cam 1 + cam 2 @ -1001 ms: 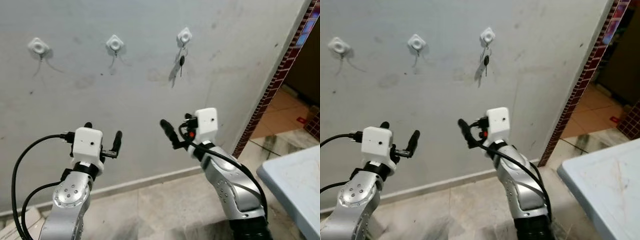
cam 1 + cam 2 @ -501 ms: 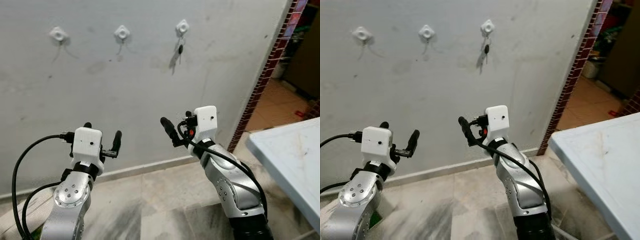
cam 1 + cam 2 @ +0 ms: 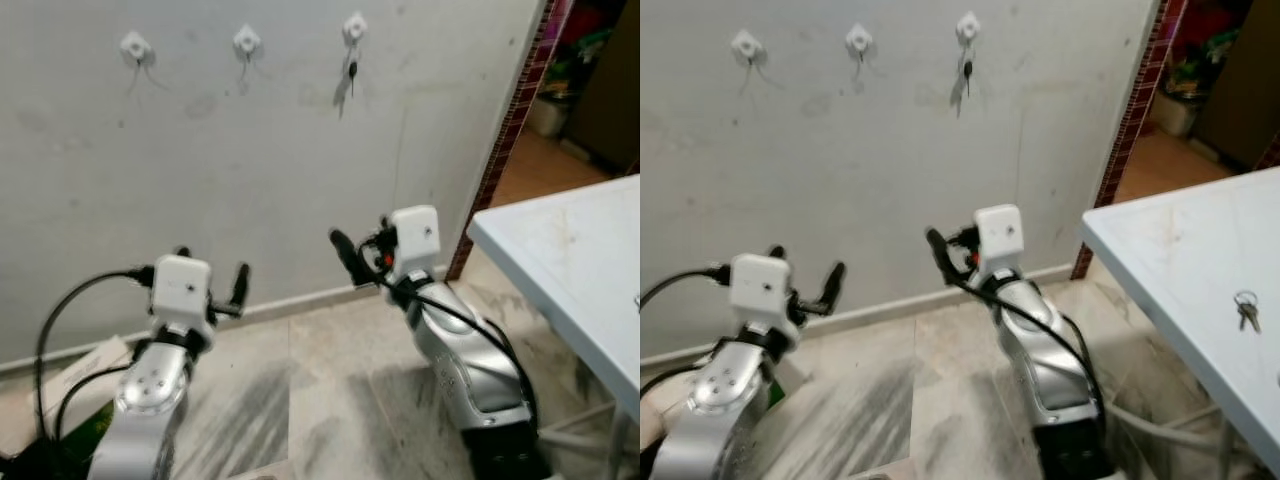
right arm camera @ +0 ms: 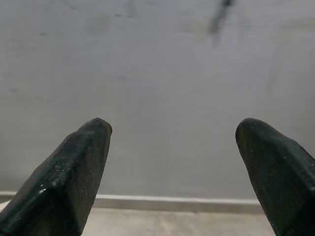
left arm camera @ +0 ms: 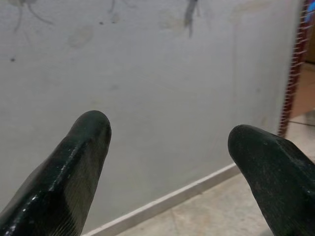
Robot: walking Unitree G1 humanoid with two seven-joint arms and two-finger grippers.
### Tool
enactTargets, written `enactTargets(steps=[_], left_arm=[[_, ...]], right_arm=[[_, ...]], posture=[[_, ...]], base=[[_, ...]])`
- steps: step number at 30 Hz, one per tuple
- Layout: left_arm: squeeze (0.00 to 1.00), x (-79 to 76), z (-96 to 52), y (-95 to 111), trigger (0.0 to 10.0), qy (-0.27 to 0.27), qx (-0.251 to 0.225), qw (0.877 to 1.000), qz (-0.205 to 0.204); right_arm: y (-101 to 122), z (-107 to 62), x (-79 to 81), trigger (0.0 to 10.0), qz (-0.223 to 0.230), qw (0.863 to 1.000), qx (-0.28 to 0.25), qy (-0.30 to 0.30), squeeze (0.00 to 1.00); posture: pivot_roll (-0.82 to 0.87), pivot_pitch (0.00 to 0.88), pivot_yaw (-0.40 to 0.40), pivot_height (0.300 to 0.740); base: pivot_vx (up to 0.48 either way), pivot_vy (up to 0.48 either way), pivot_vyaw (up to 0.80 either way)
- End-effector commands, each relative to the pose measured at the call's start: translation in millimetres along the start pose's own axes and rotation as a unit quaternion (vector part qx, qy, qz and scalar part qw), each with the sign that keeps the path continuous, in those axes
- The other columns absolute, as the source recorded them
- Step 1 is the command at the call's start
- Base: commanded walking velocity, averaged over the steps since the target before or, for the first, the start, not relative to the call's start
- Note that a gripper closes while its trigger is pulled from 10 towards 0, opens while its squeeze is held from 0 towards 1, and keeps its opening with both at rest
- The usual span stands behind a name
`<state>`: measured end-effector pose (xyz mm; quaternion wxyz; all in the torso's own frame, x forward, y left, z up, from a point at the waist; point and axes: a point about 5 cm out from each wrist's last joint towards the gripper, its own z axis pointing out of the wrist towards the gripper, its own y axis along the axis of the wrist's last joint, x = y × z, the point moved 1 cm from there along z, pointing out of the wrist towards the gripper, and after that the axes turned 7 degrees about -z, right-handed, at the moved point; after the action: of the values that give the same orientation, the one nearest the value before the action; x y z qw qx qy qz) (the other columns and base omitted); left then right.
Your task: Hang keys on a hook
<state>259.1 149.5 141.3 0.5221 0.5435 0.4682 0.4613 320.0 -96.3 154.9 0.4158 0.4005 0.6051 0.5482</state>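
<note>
We stand between hangings. One key (image 3: 351,72) hangs on the rightmost hook (image 3: 353,27); another set of keys (image 3: 1244,309) lies on the table (image 3: 1160,250). Left gripper (image 5: 167,142) and right gripper (image 4: 172,142) are spread, empty. Next, we judge: turn, grasp the set.

wall (image 3: 890,160): three white hooks, keys (image 3: 967,70) hanging from the rightmost hook (image 3: 967,27) | white table (image 3: 1170,260) at right — second key set (image 3: 1245,309) lying on it | both arms raised, grippers apart from everything
</note>
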Motion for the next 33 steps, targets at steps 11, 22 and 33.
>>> enactTargets(steps=[11, 22, 33], left_arm=[[0.0, -0.6, 5.8, 3, 10.0, -0.011, -0.009, 1.0, -0.001], [0.0, -5.9, 7.2, 4, 10.0, -0.033, -0.012, 0.999, -0.019], [0.0, -5.3, 8.1, 3, 10.0, -0.037, -0.013, 0.999, -0.029]], right_arm=[[4, 1.9, 9.6, 10.0, 0.013, 1.0, 0.0, 0.023, 0.0], [6, 3.4, 6.9, 10.0, -0.001, 1.0, -0.004, 0.008, 0.0], [10, 2.6, 4.0, 10.0, -0.02, 0.999, -0.027, -0.014, 0.0]], posture=[[0.03, 0.0, 0.035, 0.74], [0.02, 0.0, 0.032, 0.74], [0.02, 0.0, 0.031, 0.74]], base=[[0.0, 0.0, 0.0], [0.0, 0.0, -0.73], [0.0, 0.0, -0.57]])
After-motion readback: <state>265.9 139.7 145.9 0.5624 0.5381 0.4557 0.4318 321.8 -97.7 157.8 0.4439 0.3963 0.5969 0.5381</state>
